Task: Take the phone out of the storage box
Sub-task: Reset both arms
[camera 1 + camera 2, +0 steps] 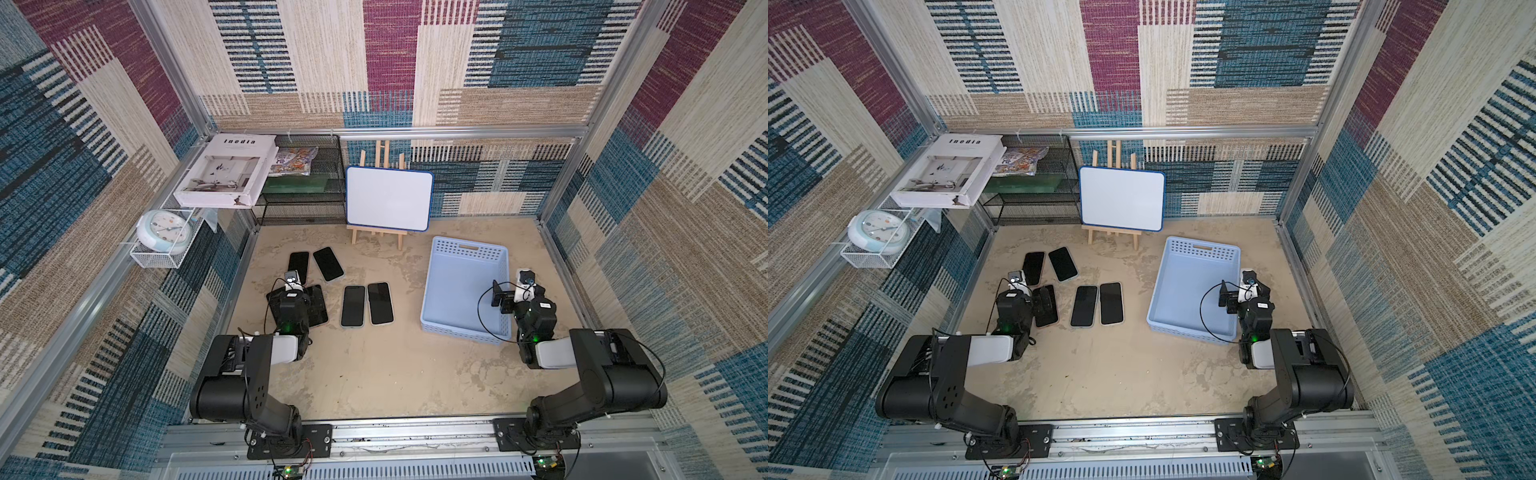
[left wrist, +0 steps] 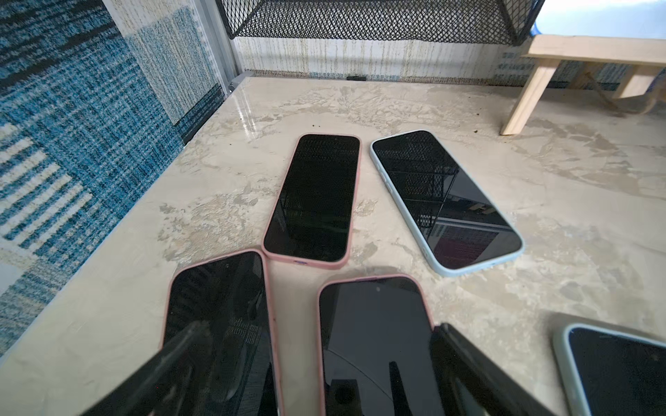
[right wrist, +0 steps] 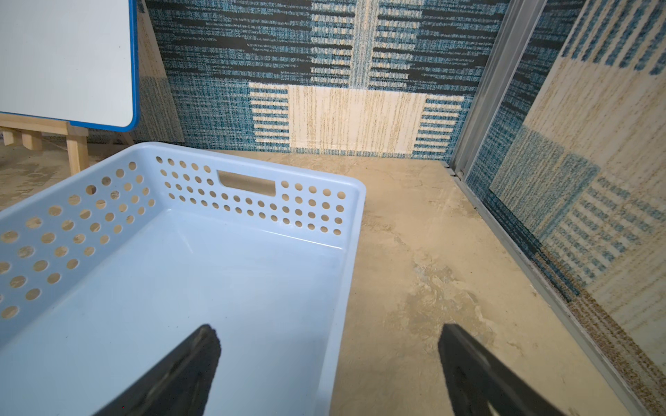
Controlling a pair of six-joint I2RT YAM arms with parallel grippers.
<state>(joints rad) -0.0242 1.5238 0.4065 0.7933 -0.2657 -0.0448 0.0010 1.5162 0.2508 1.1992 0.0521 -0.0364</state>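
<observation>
Phones (image 1: 353,305): on the worktop (image 1: 395,374), left of the storage box (image 1: 468,249)
Whiteboard (image 1: 388,197): behind both, on its easel (image 1: 376,239)

six phones (image 1: 353,305), one storage box (image 1: 469,249), one whiteboard (image 1: 388,197), one clock (image 1: 164,235)

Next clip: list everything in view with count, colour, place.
storage box: one, pale blue, on table, right, no phone inside
phones: six, black screens, pink or pale cases, on table left of box
whiteboard: one, white, blue rim, on wooden easel at back
mesh rack: one, black, back left
book: one, white, beside rack
clock: one, white, in white wire basket, left
left hand: one, black, open above two phones
right hand: one, black, open over box's side wall
</observation>
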